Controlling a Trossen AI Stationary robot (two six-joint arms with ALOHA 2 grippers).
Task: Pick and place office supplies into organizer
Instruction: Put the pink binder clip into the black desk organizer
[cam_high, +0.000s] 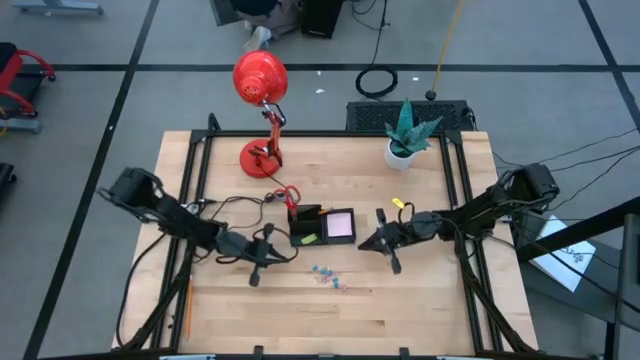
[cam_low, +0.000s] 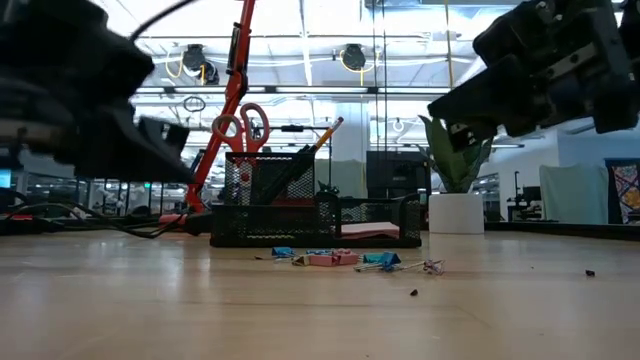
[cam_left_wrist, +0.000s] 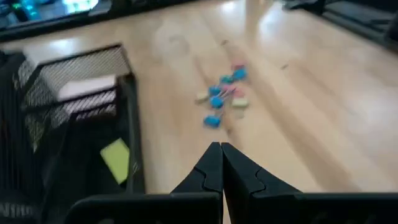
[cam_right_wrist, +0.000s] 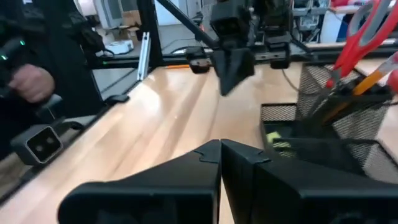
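Clips (cam_high: 327, 274) are lying loose on the near table, just in front of the organizer (cam_high: 322, 226), likely the remaining supplies. Left gripper (cam_high: 292, 258) and right gripper (cam_high: 362, 243) are flanking the organizer with fingers pressed together, holding nothing, both already moving.
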